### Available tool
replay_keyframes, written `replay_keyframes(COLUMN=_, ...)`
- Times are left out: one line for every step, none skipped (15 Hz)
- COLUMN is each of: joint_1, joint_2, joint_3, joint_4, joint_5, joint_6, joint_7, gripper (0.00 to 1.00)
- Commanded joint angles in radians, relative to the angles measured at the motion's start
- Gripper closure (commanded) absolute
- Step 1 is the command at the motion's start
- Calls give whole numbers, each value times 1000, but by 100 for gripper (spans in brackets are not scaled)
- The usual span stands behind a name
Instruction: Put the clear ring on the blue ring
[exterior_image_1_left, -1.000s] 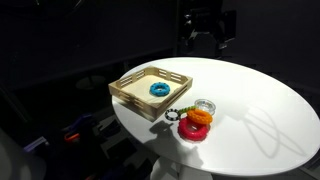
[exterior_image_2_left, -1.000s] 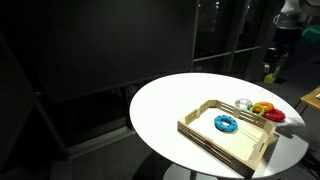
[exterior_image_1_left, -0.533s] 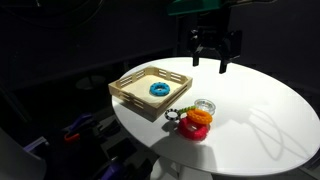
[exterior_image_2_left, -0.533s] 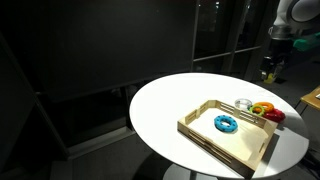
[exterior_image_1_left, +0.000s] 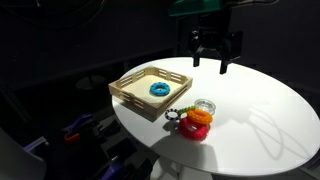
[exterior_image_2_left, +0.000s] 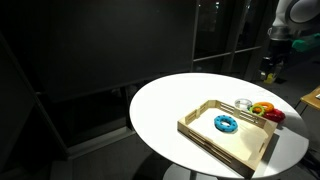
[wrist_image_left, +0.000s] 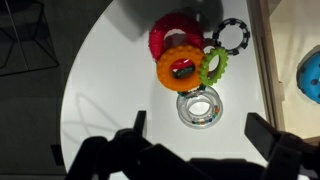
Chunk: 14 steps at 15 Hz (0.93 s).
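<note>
Pincer (exterior_image_1_left: 210, 62) spread open, empty, well above the bench (exterior_image_1_left: 270, 110). Below it the clear ring (wrist_image_left: 201, 108), just beside orange ring (wrist_image_left: 180, 68) (overlapping red ring (wrist_image_left: 170, 33)). Blue ring (exterior_image_1_left: 159, 90) off to one side inside wooden tray (exterior_image_1_left: 128, 95), wall between; bare bench opposite.

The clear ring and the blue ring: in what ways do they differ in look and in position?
The clear ring is transparent and colourless; the blue ring is solid teal. The clear ring lies on the bare white table, beside the orange ring; the blue ring lies inside the wooden tray, alone. Both are small and lie flat.
</note>
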Motion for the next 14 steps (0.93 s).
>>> replay_keyframes(joint_1=-3, joint_2=47, joint_3=-2, joint_4=38, joint_5=31, joint_6=1, joint_7=-2, gripper=0)
replay_keyframes(joint_1=-3, joint_2=61, joint_3=-1, joint_4=45, joint_5=41, joint_6=5, joint_7=-2, gripper=0)
replay_keyframes(joint_1=-3, joint_2=78, joint_3=0, joint_4=54, joint_5=53, joint_6=13, joint_7=-3, gripper=0)
replay_keyframes(joint_1=-3, joint_2=95, joint_3=0, joint_4=63, joint_5=63, joint_6=18, joint_7=-5, gripper=0)
replay_keyframes(joint_1=-3, joint_2=114, joint_3=1, joint_4=74, joint_5=70, joint_6=23, joint_7=-6, gripper=0)
replay_keyframes(joint_1=-3, joint_2=133, joint_3=1, joint_4=84, joint_5=74, joint_6=32, joint_7=-5, gripper=0)
replay_keyframes(joint_1=-3, joint_2=156, joint_3=1, joint_4=96, joint_5=76, joint_6=35, joint_7=-3, gripper=0)
replay_keyframes(joint_1=-3, joint_2=174, joint_3=0, joint_4=107, joint_5=78, joint_6=40, joint_7=-1, gripper=0)
replay_keyframes(joint_1=-3, joint_2=195, joint_3=-1, joint_4=119, joint_5=76, joint_6=45, joint_7=2, gripper=0)
replay_keyframes(joint_1=-4, joint_2=217, joint_3=-2, joint_4=130, joint_5=74, joint_6=54, joint_7=3, gripper=0)
replay_keyframes(joint_1=-3, joint_2=239, joint_3=-4, joint_4=142, joint_5=69, joint_6=65, joint_7=9, gripper=0)
replay_keyframes(joint_1=-3, joint_2=259, joint_3=-3, joint_4=153, joint_5=71, joint_6=71, joint_7=8, gripper=0)
replay_keyframes(joint_1=-1, joint_2=281, joint_3=-5, joint_4=165, joint_5=68, joint_6=81, joint_7=16, gripper=0)
replay_keyframes(joint_1=-2, joint_2=300, joint_3=-4, joint_4=177, joint_5=72, joint_6=86, joint_7=16, gripper=0)
